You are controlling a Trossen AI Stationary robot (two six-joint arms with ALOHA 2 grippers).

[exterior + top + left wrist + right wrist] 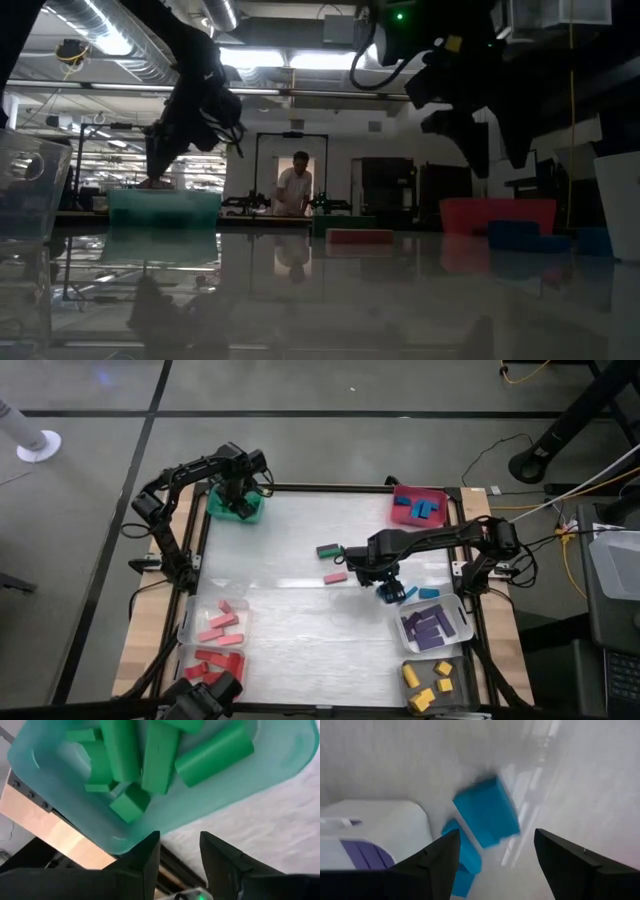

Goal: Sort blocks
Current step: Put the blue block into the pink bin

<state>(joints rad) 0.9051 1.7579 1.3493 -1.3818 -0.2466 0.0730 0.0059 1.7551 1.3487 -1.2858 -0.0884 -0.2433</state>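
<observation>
Table centre open; green block, pink block obstruct.

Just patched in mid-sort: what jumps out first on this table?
The left gripper hangs over the green bin at the far left corner, jaws apart and empty, green blocks piled inside. The right gripper hovers open above loose blue blocks beside the purple bin, right of centre.

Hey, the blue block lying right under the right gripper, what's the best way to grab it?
Probably straight down from above. The blue rectangular block lies flat on the white table, beside a second blue block, with the right gripper above it, jaws open. Close across its two long flat sides, near the middle, with the jaws turned to match its diagonal pose.
</observation>
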